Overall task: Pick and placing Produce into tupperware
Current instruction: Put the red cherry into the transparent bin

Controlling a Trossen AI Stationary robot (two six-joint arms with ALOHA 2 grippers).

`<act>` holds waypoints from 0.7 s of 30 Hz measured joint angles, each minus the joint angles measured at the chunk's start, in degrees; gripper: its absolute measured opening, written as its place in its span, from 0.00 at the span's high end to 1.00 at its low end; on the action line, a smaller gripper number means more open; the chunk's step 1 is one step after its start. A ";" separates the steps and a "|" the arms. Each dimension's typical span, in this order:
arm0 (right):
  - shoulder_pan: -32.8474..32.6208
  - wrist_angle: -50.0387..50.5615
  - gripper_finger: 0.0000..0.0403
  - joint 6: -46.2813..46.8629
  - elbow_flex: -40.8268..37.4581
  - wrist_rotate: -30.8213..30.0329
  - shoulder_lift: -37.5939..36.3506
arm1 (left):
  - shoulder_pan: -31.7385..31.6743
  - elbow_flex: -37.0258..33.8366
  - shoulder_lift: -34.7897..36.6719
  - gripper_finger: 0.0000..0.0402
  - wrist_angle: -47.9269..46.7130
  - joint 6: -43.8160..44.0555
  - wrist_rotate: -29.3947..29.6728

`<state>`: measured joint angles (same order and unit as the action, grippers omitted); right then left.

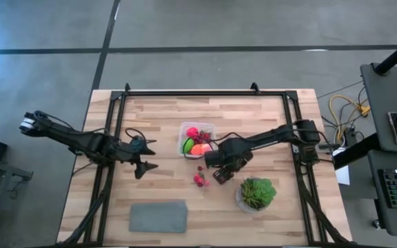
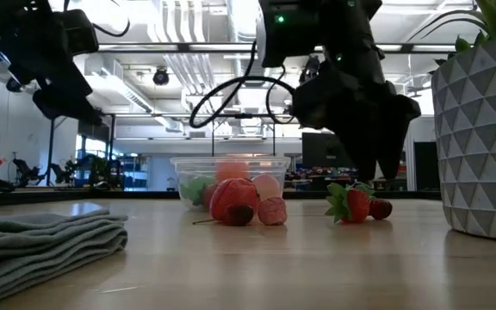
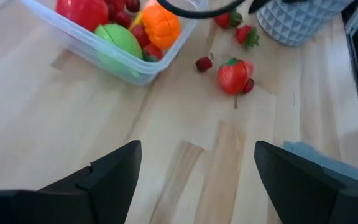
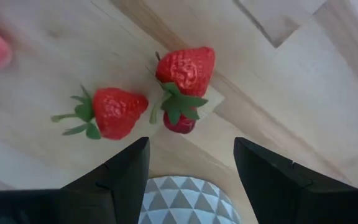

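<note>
The clear tupperware [image 1: 197,139] stands mid-table and holds red, lime-green [image 3: 120,40] and orange [image 3: 160,25] pieces. Loose produce rests on the wood near it: a red round fruit [image 3: 234,74] beside a pink piece [image 2: 272,210], two strawberries [image 4: 114,112] [image 4: 185,65] and a tiny dark red piece [image 4: 179,122]. My right gripper [image 4: 191,165] is open and hovers just above the strawberries [image 2: 351,205], touching nothing. My left gripper [image 3: 197,168] is open and waits above bare wood, left of the tupperware [image 3: 123,62].
A leafy green plant in a white faceted pot [image 1: 257,194] stands close to the right gripper, on its near-right side. A folded grey mat [image 1: 158,216] lies by the near edge. A black frame [image 1: 185,93] runs round the table.
</note>
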<state>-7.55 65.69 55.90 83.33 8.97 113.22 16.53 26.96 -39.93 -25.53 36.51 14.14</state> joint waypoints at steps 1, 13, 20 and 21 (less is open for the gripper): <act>-0.02 -0.14 0.44 1.03 0.02 0.06 0.21 | -0.04 0.00 0.39 0.26 0.03 0.42 0.24; 0.32 -3.19 0.44 4.22 -0.21 0.66 2.22 | -0.04 -0.11 1.35 0.26 0.49 2.19 3.47; 0.98 -3.26 0.44 2.45 -0.37 0.38 4.12 | -0.07 -0.15 1.46 0.26 0.09 2.18 4.50; 0.98 -3.42 0.44 2.06 -0.37 0.73 4.40 | -0.07 -0.15 1.49 0.26 -0.01 2.19 4.63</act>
<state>-6.57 62.27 57.96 82.96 9.70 117.62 16.47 26.81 -38.44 -25.54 38.70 18.77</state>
